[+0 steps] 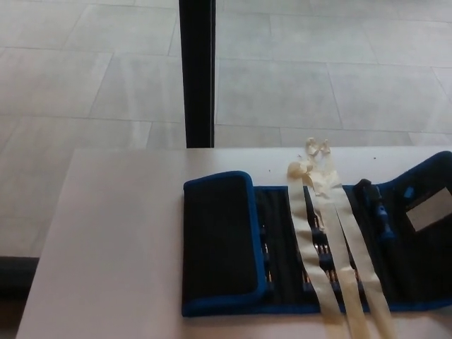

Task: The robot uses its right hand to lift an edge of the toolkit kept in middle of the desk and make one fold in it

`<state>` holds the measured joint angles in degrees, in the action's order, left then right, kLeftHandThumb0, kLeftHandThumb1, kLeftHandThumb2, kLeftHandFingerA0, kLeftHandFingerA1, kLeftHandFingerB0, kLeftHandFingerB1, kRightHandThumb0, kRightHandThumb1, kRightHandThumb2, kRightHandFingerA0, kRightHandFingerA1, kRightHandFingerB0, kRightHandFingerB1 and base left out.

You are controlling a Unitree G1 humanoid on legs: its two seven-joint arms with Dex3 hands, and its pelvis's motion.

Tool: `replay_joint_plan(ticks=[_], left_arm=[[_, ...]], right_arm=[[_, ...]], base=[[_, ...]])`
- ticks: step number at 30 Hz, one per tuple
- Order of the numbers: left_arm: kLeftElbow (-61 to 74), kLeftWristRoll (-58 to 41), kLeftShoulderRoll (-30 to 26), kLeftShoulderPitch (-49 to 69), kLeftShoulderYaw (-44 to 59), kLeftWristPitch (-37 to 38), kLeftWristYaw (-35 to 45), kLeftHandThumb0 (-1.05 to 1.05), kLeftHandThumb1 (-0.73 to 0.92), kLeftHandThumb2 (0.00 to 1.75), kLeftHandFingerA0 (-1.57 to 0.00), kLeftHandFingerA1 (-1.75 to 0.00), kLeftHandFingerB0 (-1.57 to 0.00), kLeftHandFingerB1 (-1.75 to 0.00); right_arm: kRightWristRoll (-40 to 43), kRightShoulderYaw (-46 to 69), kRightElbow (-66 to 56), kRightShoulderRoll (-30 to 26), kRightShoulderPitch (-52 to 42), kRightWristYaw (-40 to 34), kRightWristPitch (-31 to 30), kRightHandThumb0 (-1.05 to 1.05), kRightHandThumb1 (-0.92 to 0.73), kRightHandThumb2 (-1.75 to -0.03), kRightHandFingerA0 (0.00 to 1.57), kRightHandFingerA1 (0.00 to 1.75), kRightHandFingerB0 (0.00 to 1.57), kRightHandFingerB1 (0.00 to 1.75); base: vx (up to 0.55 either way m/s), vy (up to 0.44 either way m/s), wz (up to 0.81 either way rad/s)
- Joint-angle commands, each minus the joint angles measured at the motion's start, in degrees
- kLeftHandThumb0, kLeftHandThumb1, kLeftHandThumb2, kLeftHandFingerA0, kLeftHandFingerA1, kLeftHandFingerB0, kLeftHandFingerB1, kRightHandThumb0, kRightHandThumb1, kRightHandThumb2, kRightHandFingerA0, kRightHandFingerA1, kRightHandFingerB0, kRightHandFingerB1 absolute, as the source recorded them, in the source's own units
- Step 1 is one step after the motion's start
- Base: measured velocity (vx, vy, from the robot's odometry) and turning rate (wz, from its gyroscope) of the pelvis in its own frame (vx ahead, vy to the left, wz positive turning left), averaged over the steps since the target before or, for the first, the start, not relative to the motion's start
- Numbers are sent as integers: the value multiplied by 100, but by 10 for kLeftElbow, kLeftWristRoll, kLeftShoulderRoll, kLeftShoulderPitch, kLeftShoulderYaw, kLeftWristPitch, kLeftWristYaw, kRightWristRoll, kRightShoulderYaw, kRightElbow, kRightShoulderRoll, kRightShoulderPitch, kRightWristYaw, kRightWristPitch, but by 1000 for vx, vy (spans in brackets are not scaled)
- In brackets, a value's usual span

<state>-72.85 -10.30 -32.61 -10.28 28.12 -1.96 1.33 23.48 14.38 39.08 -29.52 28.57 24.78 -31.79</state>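
The toolkit [282, 244] is a black roll-up pouch with blue trim, lying open across the white desk [120, 240]. Its left end is folded over as a flap [219, 236]. Its right end [427, 191] lifts off the desk and tilts upward, showing a white label [427, 210]. Three cream tie straps [332, 247] run down over the pouch from a knot [311, 166] near the back edge. Small tools [321, 251] sit in the inner pockets. A blue-and-black tool [374, 205] lies near the right. Neither hand shows in the head view.
A black vertical post [197, 70] stands behind the desk's far edge. Grey tiled floor [85, 78] lies beyond and to the left of the desk. The desk's left edge runs diagonally at the lower left.
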Motion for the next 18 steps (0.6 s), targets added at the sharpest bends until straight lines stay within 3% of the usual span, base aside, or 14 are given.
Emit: replay_joint_plan(ticks=[1, 8, 9, 10, 18], left_arm=[[-2, -3, -13, -1, -3, 0, 1, -86, 92, 67, -59, -66, -41, -50], [-2, -2, -16, 1, -6, 3, 3, -85, 92, 68, -60, -69, -40, -51], [-1, -1, -16, 1, -7, 3, 3, -81, 71, 111, -59, -77, -38, -61], [0, -2, -17, 1, -7, 1, 3, -84, 92, 69, -59, -73, -39, -51], [-2, -3, -13, -4, -8, 0, 0, -86, 92, 68, -58, -66, -40, -50]], right_arm=[[16, 1, -46, 5, 2, 26, -62, -65, -79, -64, 44, 44, 25, 34], [26, 20, -82, 15, 10, 17, -87, -64, -77, -63, 48, 47, 26, 35], [27, 20, -92, 17, 9, 17, -91, -63, -76, -63, 48, 47, 27, 35], [28, 19, -106, 18, 8, 17, -97, -64, -76, -63, 46, 45, 26, 35], [23, -43, -323, 49, -42, 16, -115, -66, -76, -63, 50, 45, 29, 36]], base=[[0, 0, 0], [0, 0, 0], [0, 0, 0], [0, 0, 0], [0, 0, 0]])
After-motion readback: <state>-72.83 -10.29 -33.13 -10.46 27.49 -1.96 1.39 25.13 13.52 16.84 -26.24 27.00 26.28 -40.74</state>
